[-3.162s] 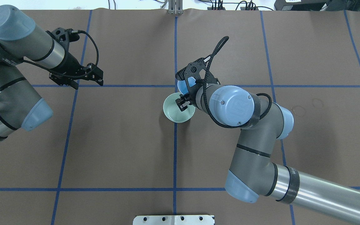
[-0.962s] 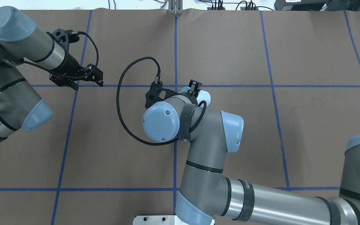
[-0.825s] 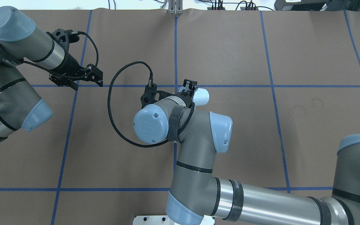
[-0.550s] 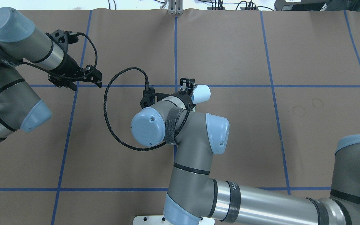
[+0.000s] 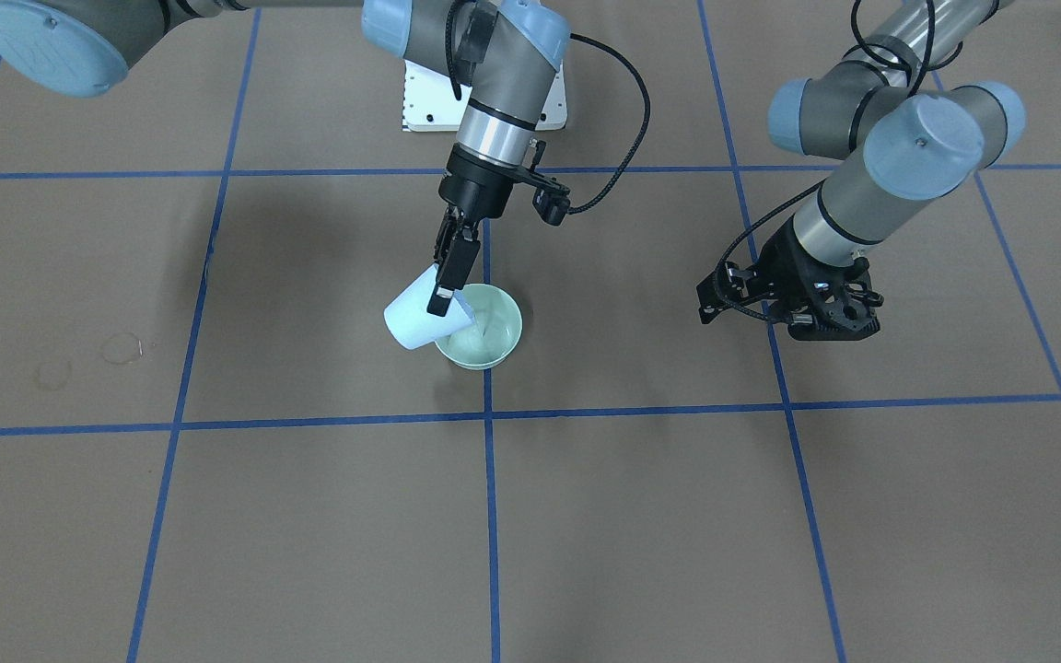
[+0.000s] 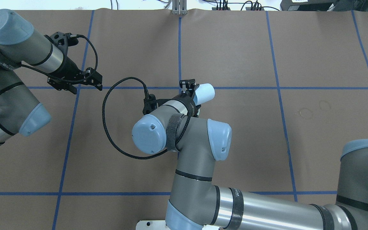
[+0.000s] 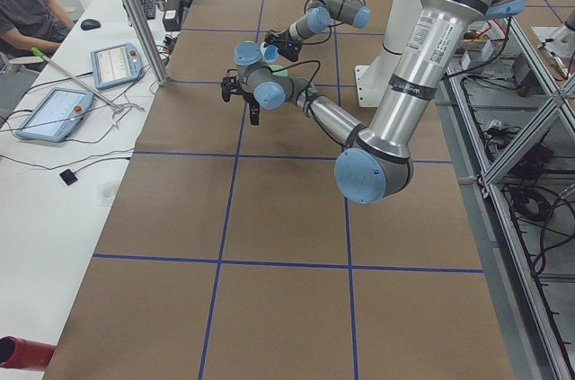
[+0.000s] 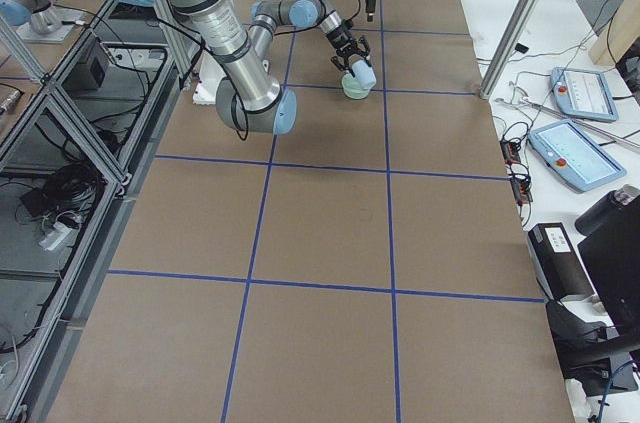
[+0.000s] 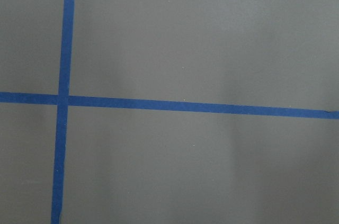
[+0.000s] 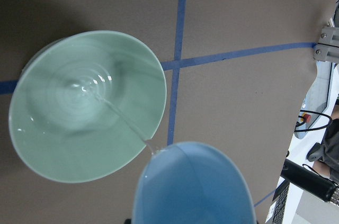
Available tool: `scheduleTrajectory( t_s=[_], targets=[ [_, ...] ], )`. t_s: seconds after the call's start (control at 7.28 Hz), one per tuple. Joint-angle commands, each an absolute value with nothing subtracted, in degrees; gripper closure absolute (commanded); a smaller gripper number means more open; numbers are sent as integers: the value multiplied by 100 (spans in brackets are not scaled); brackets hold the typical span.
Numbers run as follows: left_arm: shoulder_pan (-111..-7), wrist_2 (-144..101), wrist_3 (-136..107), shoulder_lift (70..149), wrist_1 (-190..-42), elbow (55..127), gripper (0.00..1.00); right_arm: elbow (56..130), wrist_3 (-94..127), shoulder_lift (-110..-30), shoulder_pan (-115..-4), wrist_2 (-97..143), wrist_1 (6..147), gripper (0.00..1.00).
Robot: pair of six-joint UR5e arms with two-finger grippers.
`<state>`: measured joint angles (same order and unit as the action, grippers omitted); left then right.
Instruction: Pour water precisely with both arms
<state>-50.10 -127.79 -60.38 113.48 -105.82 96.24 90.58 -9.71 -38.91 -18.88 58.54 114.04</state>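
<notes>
Nearest in the right wrist view: light-blue cup (image 10: 193,187), tipped with its lip just over the rim of a pale green bowl (image 10: 137,65). From that lip, a thin clear thread of water (image 10: 124,118), landing in ripples at the bowl's middle. Beneath the bowl, brown table (image 5: 309,516) crossed by blue tape (image 10: 180,28). Clamped on the cup's wall from above: right gripper (image 5: 443,302), at the end of the right arm (image 6: 200,150) bent over the table's centre. Well apart toward the robot's left, above bare table near a tape crossing: left gripper (image 6: 86,89), fingers seemingly spread and holding nothing, on the left arm (image 6: 18,48)
</notes>
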Motion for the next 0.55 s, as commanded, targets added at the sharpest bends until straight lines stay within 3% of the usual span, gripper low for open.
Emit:
scheduleTrajectory(
  t_s=[0.0, 0.41],
  targets=[
    [-5010, -12779, -6038, 11347, -10582, 9624, 1, 9018, -1256, -3893, -1872, 5722, 11408, 100],
    [-5010, -12779, -6047, 11347, -10582, 9642, 1, 8938, -1651, -3894, -1819, 5450, 11417, 100]
  ],
)
